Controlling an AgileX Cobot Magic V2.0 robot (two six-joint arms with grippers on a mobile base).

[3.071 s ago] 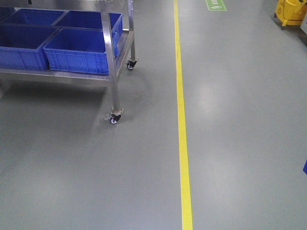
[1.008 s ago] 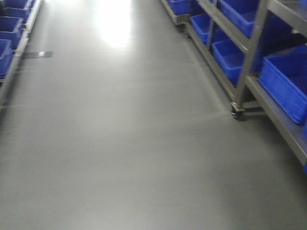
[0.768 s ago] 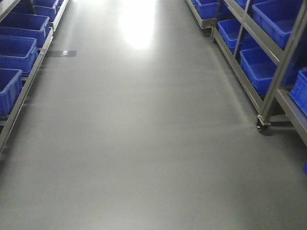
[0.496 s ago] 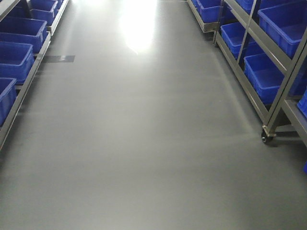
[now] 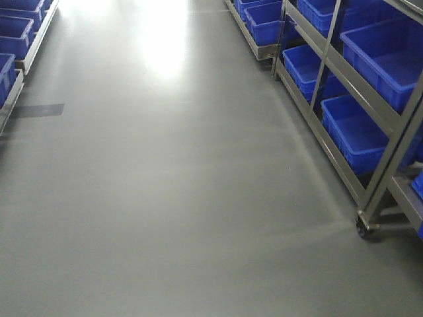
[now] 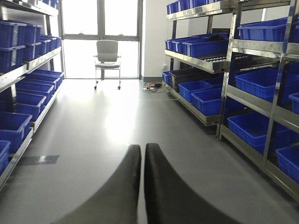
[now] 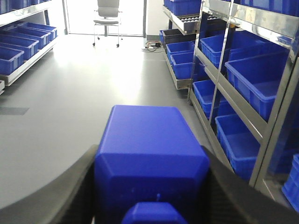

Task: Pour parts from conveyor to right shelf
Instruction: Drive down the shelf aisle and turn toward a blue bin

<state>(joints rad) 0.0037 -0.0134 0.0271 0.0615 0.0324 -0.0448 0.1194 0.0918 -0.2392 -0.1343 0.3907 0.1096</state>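
My right jaws clamp the blue part (image 7: 150, 154); left jaws touch, empty. I should carry it level to the right shelf (image 5: 388, 165), ahead-right of them.

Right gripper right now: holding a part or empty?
Holding. In the right wrist view the blue part sits clamped between the right gripper's two black fingers, filling the gap.
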